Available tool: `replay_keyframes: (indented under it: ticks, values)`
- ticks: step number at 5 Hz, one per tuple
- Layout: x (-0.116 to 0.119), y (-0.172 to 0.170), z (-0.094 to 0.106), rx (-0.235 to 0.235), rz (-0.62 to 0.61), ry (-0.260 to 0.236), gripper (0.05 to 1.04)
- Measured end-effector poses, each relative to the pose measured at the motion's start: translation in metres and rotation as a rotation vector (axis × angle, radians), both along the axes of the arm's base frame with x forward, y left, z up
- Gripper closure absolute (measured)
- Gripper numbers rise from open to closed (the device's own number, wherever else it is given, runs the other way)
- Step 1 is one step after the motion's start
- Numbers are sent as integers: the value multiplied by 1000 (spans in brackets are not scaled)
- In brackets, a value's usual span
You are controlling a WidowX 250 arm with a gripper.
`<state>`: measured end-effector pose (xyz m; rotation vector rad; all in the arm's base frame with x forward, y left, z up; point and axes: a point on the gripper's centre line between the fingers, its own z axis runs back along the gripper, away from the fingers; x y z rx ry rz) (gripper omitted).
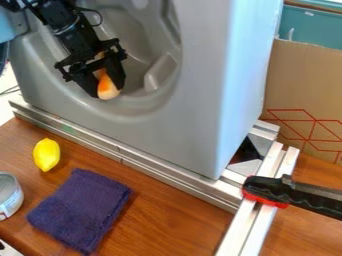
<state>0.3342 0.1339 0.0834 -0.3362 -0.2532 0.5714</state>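
My gripper (107, 82) hangs at the upper left, over the grey moulded basin, its fingers closed around an orange and cream rounded object (107, 90). The lower, paler end of that object sticks out between the fingertips. On the wooden table in front of the basin lies a yellow lemon (47, 154), left of and below the gripper. A folded dark purple cloth (81, 210) lies to the lemon's lower right. At the left edge stands a metal can (9, 196).
The grey basin unit (200, 100) has a raised rim and side wall. Metal rails (133, 161) run along its base. A black and red clamp (267, 191) grips the rails at the right. A cardboard box (304, 90) stands behind.
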Motion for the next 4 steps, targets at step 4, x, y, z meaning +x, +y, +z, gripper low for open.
replay_keyframes:
  ticks: [4]
  values:
    - [-2, 11, -3, 43, 16, 31, 108]
